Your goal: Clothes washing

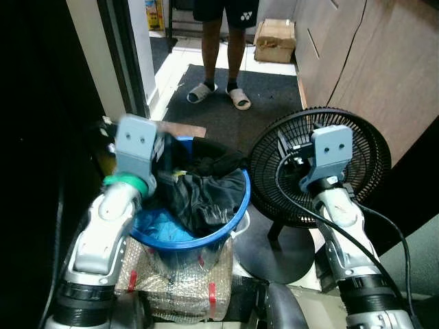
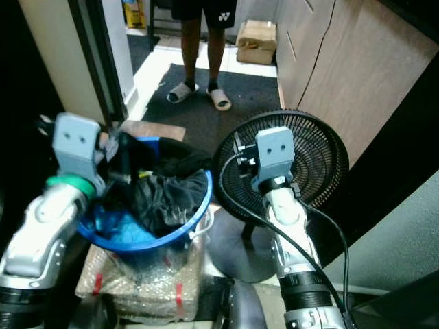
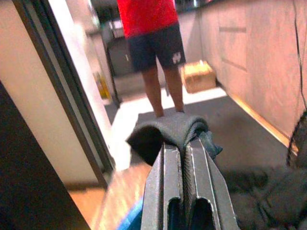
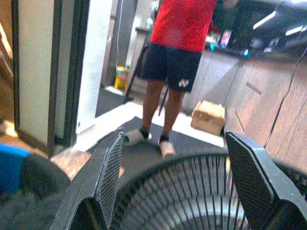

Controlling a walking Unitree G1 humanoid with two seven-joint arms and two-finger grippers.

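Beside the black fan (image 1: 322,168) – left pincer (image 3: 184,148) pinches dark cloth (image 3: 168,132), right pincer (image 4: 177,163) spread

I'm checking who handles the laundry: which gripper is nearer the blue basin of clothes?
Left. The left gripper is over the blue basin, shut on a dark garment. The right gripper is open beside it, over the black fan.

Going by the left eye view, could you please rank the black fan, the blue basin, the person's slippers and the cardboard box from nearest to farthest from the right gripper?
1. Black fan: right under the open right gripper.
2. Blue basin: to its left, holding dark clothes.
3. Slippers: farther ahead, on the dark mat.
4. Cardboard box: farthest, beyond the mat by the cabinets.
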